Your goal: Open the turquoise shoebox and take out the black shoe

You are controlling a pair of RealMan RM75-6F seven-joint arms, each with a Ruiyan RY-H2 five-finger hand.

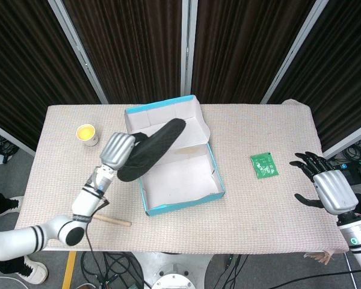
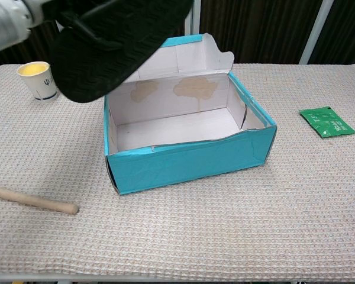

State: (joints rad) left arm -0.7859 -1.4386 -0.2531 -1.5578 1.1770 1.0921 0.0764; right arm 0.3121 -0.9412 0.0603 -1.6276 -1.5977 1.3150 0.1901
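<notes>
The turquoise shoebox stands open at the table's middle, its lid folded back and its white inside bare. My left hand holds the black shoe raised well above the box's left rear corner, sole facing the chest view. Only the wrist of that hand shows at the chest view's top left. My right hand hangs open near the table's right edge, fingers spread, holding nothing.
A paper cup with yellow contents stands at the back left. A wooden stick lies near the front left edge. A green packet lies right of the box.
</notes>
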